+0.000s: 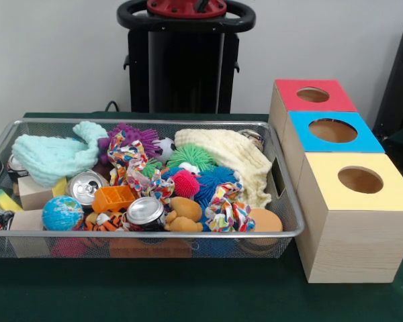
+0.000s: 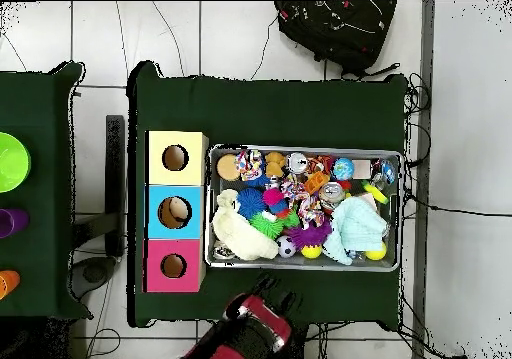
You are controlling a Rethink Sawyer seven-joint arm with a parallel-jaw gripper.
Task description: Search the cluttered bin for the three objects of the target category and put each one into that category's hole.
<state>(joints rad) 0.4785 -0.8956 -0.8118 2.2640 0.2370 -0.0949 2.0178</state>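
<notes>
Front view, near to far:
Yellow-top box [image 1: 356, 225]: lower right of frame, nearest; the hole [image 1: 360, 180] is round, dark, open.
Bin [image 1: 154, 235]: wire mesh, fills left and centre of frame, just left of the boxes.
Cloth knot 1 [image 1: 227, 209]: near rim, right of centre, beside a tan plush [image 1: 183, 215].
Cloth knot 2 [image 1: 154, 186]: mid bin, between an orange tray [image 1: 113, 198] and a pink spiky ball [image 1: 185, 183].
Cloth knot 3 [image 1: 125, 153]: further back, in front of a purple spiky ball [image 1: 136, 137].
Other clutter: globe ball [image 1: 62, 213] and can [image 1: 145, 212] near the front; mint cloth [image 1: 54, 155] upper left of bin, cream cloth [image 1: 225, 157] upper right.
Blue-top box [image 1: 332, 132]: behind the yellow one.
Red-top box [image 1: 312, 96]: furthest.
Pedestal [image 1: 183, 67]: top centre, behind the bin.
Gripper: open. Overhead view shows the red gripper at bottom centre, clear of the bin [image 2: 305, 265].
</notes>
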